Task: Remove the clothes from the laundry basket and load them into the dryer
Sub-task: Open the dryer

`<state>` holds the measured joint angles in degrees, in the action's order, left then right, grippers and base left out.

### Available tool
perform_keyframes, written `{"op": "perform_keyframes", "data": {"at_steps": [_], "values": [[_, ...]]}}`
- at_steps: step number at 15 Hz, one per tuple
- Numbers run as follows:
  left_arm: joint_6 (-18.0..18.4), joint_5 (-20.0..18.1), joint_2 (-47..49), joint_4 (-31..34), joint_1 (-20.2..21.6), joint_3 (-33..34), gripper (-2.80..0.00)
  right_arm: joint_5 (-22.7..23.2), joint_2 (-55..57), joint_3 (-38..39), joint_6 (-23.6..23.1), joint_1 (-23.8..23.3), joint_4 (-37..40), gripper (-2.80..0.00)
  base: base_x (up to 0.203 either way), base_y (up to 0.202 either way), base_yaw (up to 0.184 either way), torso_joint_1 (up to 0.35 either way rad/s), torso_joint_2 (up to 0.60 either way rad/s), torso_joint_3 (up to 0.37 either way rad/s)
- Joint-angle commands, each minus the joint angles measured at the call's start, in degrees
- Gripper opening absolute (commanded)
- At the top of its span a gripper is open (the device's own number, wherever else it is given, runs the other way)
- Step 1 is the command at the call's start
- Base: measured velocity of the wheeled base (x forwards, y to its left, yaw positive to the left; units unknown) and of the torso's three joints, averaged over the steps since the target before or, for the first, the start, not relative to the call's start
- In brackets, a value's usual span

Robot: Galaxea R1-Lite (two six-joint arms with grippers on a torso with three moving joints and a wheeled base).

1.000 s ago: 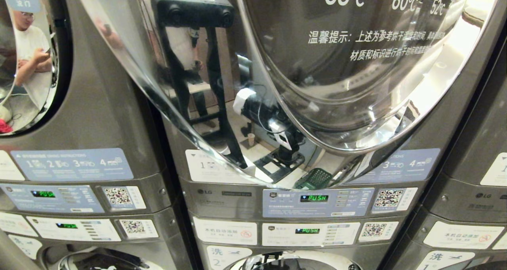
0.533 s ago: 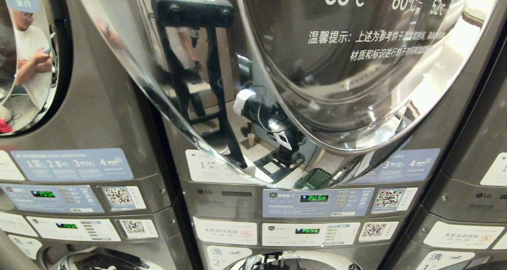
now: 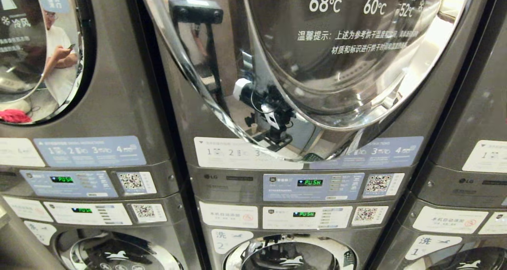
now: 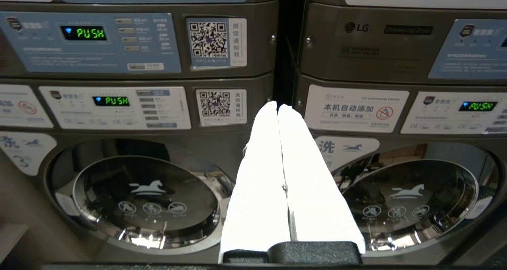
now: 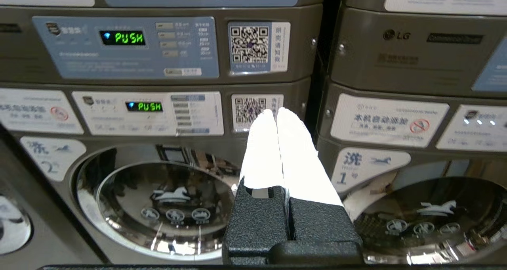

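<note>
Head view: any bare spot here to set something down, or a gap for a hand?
No level surface shows: only upright machine fronts. The middle dryer door is ajar; labels and the control panel crowd the band below it. Dark slits between stacks look too narrow. The left gripper and right gripper, both shut, point at those slits.

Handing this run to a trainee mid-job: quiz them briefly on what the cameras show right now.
1. True or false: the left pincer holds a garment.
2. Fill in: the green display on the middle dryer reads ____.
3. The right pincer is: A) open, B) shut and empty, C) shut on cloth.

Key: 1 false; 2 PUSH; 3 B.
</note>
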<state>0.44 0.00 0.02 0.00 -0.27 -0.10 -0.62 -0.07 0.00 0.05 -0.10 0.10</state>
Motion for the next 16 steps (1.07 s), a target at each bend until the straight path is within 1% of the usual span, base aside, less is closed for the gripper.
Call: {"op": "perform_keyframes", "data": {"at_steps": [1, 9, 16], "values": [[0.0, 0.0, 0.0, 0.0, 0.0, 0.0, -2.8, 0.0, 0.0, 0.0, 0.0, 0.0, 0.0, -2.8, -0.191, 0.0, 0.003, 0.005, 0.0, 0.002], [0.3, -0.1, 0.0, 0.1, 0.0, 0.0, -2.8, 0.1, 0.0, 0.0, 0.0, 0.0, -0.1, -2.8, -0.187, 0.0, 0.001, 0.0, 0.0, 0.002], [1.2, -0.3, 0.0, 0.1, 0.0, 0.0, -2.8, 0.1, 0.0, 0.0, 0.0, 0.0, -0.1, -2.8, -0.009, 0.0, 0.001, 0.003, 0.0, -0.001]]}}
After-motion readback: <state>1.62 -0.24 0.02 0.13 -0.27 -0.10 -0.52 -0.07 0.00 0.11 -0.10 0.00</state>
